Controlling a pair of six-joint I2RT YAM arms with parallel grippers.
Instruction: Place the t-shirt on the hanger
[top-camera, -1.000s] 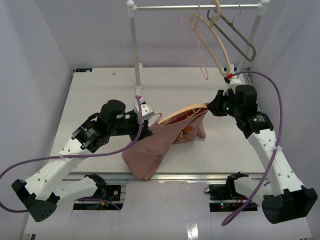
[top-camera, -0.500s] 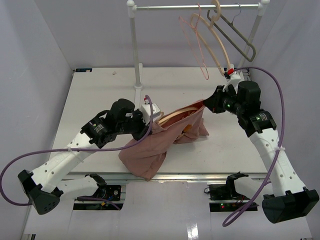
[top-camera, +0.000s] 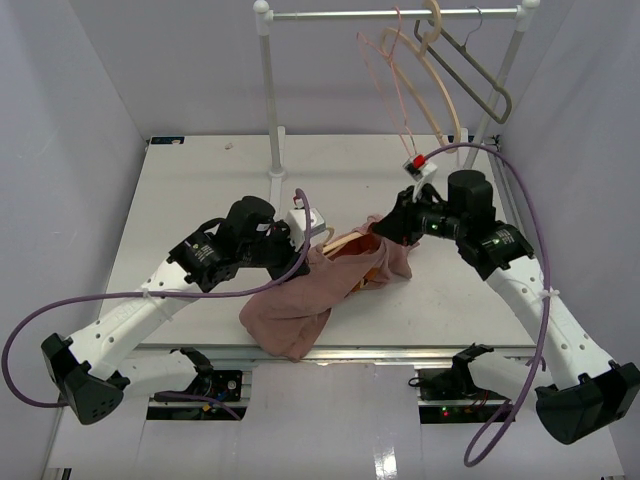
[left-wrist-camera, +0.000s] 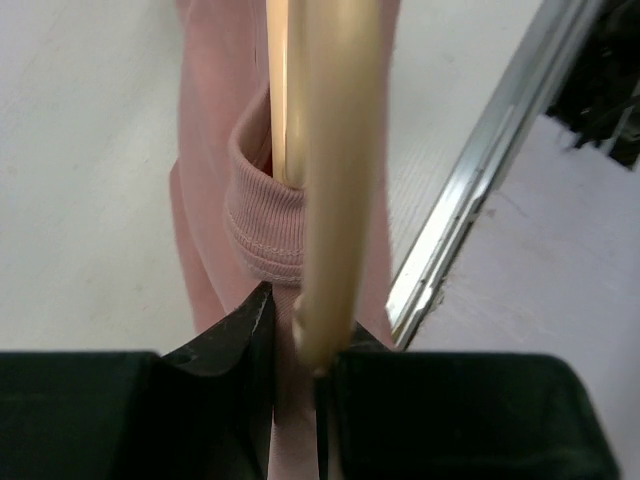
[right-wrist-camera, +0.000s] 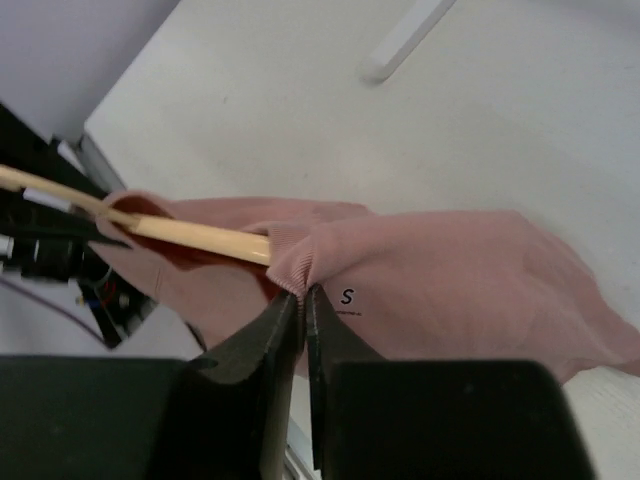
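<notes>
**T-shirt (top-camera: 300, 310), one.** Dusty pink with an orange print, soft and limp. It is held bunched above the bench (top-camera: 200, 180) between the two arms, its lower part spilling toward the near edge. Judged light, with no stiffness, so it will sag and fold wherever it is unsupported. The knit looks grippy rather than slick. Best hold is the ribbed collar, the thickest and firmest edge, since a pinch of the plain cloth would probably stretch or slip. A size tab marked "S" shows just inside the neck.

**Hanger (top-camera: 345, 240), one in use.** Pale wood with thick curved arms, rigid and smooth. One arm is threaded in through the neck opening and part of the rest is bare outside the collar. Judged hard enough to take a firm clamp, though the smooth finish could let it twist. Best hold is on the bare wood outside the collar.

**Left hand (left-wrist-camera: 300, 330), one.** It is clamped on the shirt's cloth at the collar, along with the hanger.

**Right hand (right-wrist-camera: 303, 295), one.** Its fingers are closed, pinching the collar rib beside the hanger's buried arm.

**Rail (top-camera: 390, 13), one,** at the far side of the bench. It carries three spare hangers: a thin pink wire hanger (top-camera: 385, 80), a second wooden hanger (top-camera: 440, 95) and a grey hanger (top-camera: 480, 75).

**Hangers in all:** four.
</notes>
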